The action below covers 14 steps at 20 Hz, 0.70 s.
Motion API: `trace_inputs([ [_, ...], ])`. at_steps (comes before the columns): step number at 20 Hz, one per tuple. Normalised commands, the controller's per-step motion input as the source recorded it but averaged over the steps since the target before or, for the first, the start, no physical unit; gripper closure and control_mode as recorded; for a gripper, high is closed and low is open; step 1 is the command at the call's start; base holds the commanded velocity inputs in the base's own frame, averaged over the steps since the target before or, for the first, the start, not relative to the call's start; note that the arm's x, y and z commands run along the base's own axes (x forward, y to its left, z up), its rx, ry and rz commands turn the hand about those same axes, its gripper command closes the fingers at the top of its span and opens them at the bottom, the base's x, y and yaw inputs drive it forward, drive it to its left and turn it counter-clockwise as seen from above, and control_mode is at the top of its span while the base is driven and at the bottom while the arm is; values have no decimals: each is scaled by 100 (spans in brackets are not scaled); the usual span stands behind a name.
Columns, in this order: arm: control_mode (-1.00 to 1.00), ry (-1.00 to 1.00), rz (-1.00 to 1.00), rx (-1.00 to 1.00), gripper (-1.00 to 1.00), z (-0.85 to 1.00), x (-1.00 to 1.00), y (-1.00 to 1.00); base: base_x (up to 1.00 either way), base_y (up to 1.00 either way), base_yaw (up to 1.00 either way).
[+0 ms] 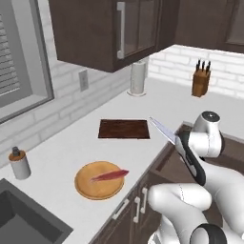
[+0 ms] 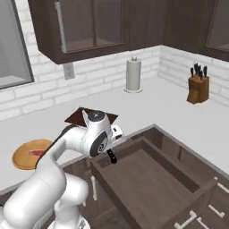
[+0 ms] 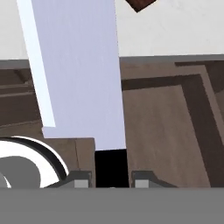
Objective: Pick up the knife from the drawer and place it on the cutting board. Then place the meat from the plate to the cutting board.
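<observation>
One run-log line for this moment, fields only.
tool: shut on knife | knife: lifted above open drawer | cutting board: bare | meat: on plate

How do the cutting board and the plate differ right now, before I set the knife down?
The cutting board is a dark reddish-brown rectangle; the plate is a light tan round disc. The cutting board lies bare, while the plate carries the meat. The cutting board sits nearer the knife held in the tool; the plate lies closer to the sink. Both lie flat on the white counter.
</observation>
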Motion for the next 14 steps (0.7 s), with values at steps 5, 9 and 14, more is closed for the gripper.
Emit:
trace_inputs([
  [5,100,0,0,0,100,0,0,0,0,-34,54],
  [9,100,0,0,0,100,0,0,0,5,0,37],
  [14,100,0,0,0,100,0,0,0,33,0,14],
])
